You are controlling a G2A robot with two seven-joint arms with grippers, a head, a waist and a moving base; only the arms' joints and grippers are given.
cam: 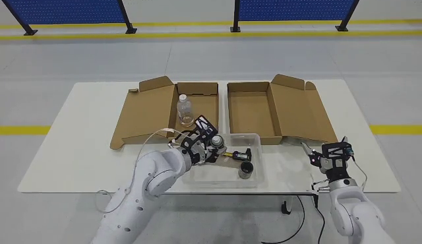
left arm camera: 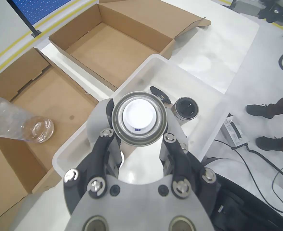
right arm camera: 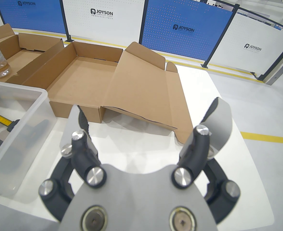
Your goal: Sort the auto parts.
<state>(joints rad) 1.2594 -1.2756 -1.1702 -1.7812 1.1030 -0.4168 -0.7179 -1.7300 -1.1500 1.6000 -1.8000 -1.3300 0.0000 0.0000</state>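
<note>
Over bin [left arm camera: 199, 90], L pincer [left arm camera: 139, 121] grips can [left arm camera: 139, 117] upright, cap up

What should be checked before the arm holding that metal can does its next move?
1. Left gripper shut on the metal can: ok.
2. Can above the clear bin rim: ok.
3. Bare floor in left box beside the bottle: ok.
4. Right box open: ok.
5. Right gripper open, apart from bin: ok.
6. Which box suits the can: cannot tell.
</note>
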